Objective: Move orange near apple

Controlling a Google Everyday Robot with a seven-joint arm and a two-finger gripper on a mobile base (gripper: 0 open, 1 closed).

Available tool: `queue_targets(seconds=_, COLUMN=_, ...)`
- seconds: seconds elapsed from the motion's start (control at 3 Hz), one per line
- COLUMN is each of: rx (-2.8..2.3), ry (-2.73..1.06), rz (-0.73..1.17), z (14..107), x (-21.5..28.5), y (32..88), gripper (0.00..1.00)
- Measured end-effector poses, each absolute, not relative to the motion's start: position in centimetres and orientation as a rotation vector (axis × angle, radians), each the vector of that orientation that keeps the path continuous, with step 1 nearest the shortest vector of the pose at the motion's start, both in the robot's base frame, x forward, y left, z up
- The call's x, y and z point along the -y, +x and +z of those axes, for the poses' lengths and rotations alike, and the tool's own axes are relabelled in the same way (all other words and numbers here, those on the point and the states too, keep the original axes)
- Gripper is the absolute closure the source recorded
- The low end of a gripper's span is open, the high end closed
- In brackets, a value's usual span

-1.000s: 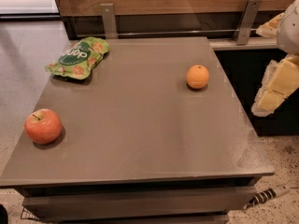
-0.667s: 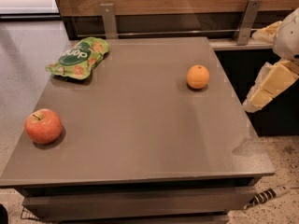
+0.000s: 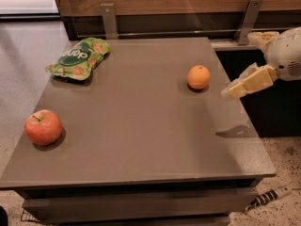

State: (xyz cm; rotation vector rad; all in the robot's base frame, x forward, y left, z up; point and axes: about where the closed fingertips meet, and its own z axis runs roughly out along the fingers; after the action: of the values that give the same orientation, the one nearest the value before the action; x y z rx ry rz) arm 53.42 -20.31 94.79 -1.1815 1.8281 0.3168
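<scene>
**Ana:** What is the biggest thing here?

**Ben:** The grey-brown worktop [image 3: 141, 140]. It fills most of the view.

**Ana:** What lies on it?

**Ben:** A crinkly green snack bag [image 3: 79, 58], at the far left corner.

**Ana:** And the gripper [image 3: 239, 65]?

**Ben:** It hangs over the right edge of the worktop. It is just right of the orange and does not touch it. Its two pale fingers are spread wide and hold nothing.

**Ana:** Where is the apple [image 3: 43, 127]?

**Ben:** On the near left side. It is red, with its stem up.

**Ana:** And the orange [image 3: 198, 76]?

**Ben:** It sits on the far right part of the worktop, well apart from the apple.
</scene>
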Motion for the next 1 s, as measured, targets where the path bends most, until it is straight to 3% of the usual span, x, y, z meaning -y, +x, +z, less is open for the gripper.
queue_targets(seconds=1.0, rx=-1.747, ry=-0.971, rz=0.501, z=91.7, x=17.9, y=57.3, gripper=0.00)
